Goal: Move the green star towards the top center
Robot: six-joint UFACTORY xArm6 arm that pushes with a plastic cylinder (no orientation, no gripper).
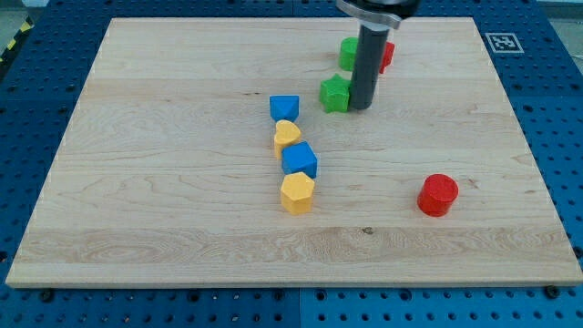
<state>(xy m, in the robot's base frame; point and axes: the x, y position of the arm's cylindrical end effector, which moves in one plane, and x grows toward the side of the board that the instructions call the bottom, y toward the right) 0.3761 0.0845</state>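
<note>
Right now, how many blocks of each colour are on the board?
Green: 2, a star beside my tip and one behind the rod
Blue: 2
Yellow: 2
Red: 2
Total: 8

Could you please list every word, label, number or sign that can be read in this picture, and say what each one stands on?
No readable words, numbers or brand names anywhere.
One sign only: a black-and-white square fiducial marker at the top right corner of the light wooden board; it is a pattern, not text.
The coloured blocks, among them the green star block beside my tip, carry no markings.
</note>
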